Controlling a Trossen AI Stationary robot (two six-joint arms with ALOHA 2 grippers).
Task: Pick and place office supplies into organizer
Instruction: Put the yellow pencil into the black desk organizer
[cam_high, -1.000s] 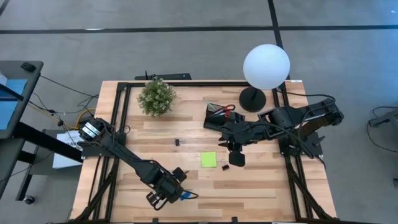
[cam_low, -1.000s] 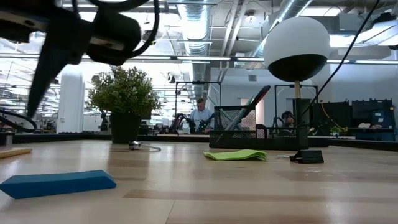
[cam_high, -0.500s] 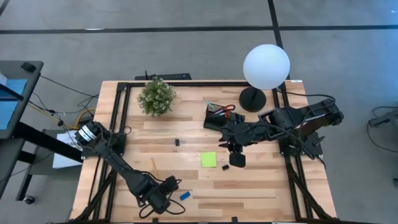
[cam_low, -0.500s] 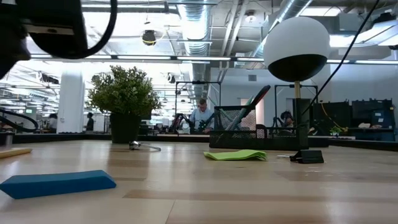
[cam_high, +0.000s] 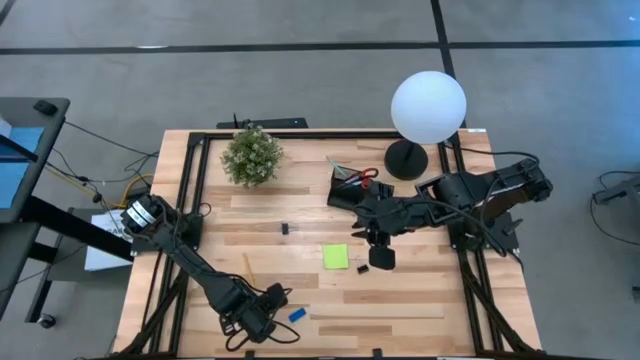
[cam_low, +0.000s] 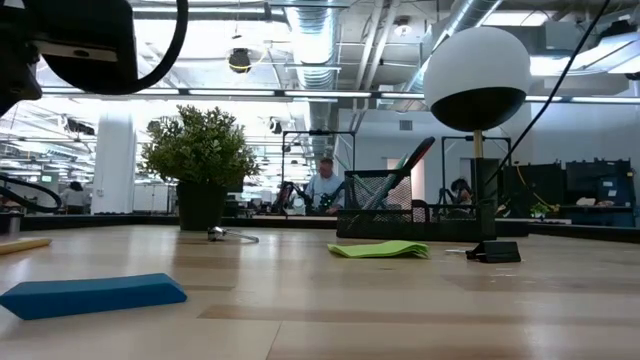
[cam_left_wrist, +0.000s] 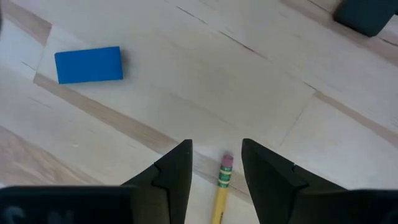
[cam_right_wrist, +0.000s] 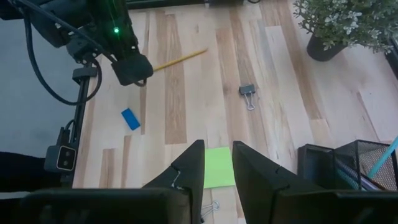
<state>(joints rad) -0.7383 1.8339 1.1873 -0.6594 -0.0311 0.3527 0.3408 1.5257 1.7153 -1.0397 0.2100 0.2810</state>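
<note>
My left gripper (cam_left_wrist: 216, 145) is open near the table's near edge (cam_high: 248, 324). Its fingers stand on either side of the yellow pencil's pink eraser end (cam_left_wrist: 226, 162) without touching it. The pencil (cam_right_wrist: 180, 59) lies flat on the table. The blue eraser (cam_left_wrist: 88, 65) lies flat beside it and also shows in the high view (cam_high: 297, 314). My right gripper (cam_right_wrist: 217, 167) is open and empty over the table's right middle (cam_high: 373, 238), above the lime-green sticky-note pad (cam_high: 335, 257). The black organizer (cam_high: 350, 186) holds red-handled scissors (cam_high: 368, 175) and pens.
A potted plant (cam_high: 251, 155) stands at the far left-centre. A lamp with a black base (cam_high: 405, 160) and white globe (cam_high: 428, 107) stands beside the organizer. Small black clips lie at the middle (cam_high: 284, 229) and near the pad (cam_high: 362, 267).
My left gripper has gone from over the blue eraser toward the table's left and near edge, then stayed still. The eraser has not moved.
</note>
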